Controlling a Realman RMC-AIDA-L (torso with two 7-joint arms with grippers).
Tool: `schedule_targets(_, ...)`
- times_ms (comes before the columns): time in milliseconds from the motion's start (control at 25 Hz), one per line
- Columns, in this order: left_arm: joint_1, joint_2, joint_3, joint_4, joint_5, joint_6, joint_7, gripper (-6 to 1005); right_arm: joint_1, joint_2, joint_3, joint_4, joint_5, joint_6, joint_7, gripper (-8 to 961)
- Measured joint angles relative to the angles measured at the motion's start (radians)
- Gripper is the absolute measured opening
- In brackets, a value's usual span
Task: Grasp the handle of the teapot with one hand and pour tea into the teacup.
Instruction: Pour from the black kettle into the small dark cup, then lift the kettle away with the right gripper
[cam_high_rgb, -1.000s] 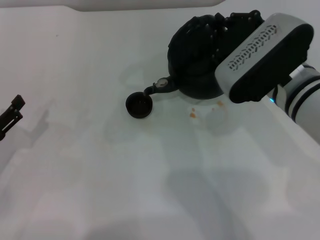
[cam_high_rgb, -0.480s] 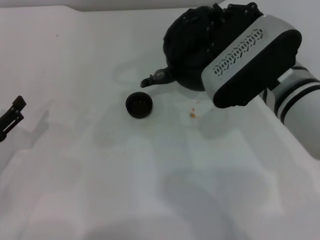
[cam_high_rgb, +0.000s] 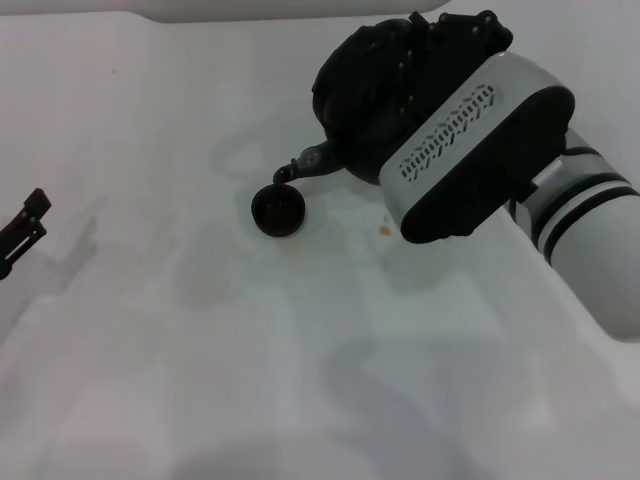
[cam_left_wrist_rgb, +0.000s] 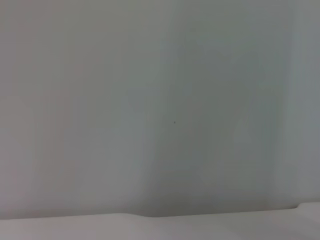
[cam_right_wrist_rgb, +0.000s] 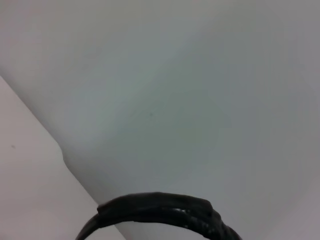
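The matte-black teapot (cam_high_rgb: 358, 92) hangs tilted in my right gripper (cam_high_rgb: 452, 32), which is shut on the handle at the pot's top. The ribbed black handle also shows in the right wrist view (cam_right_wrist_rgb: 160, 209). The spout (cam_high_rgb: 298, 169) points down-left, its tip just above and behind the rim of the teacup (cam_high_rgb: 279, 211). The small dark teacup stands on the white table. No stream of tea is visible. My left gripper (cam_high_rgb: 24, 228) is parked at the far left edge, open and empty.
Small orange-brown drops (cam_high_rgb: 384, 229) lie on the white table (cam_high_rgb: 300, 350) to the right of the cup. My right forearm (cam_high_rgb: 480, 150) covers much of the pot and the table behind it.
The right arm has carried the teapot to the left and up. The spout lifted off the cup's rim, then came down close over it again. The cup and left gripper have not moved.
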Motion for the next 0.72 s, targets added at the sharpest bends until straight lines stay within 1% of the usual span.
schedule_targets(280, -0.006, 0.000, 0.000, 0.000, 0.000, 0.004, 0.000, 862, 0.010, 0.001, -0.037, -0.006, -0.033, -0.064, 0.004, 107)
schedule_targets(720, -0.008, 0.000, 0.000, 0.000, 0.003, 0.009, 0.002, 861, 0.014, 0.001, -0.043, -0.017, -0.044, -0.068, -0.001, 101)
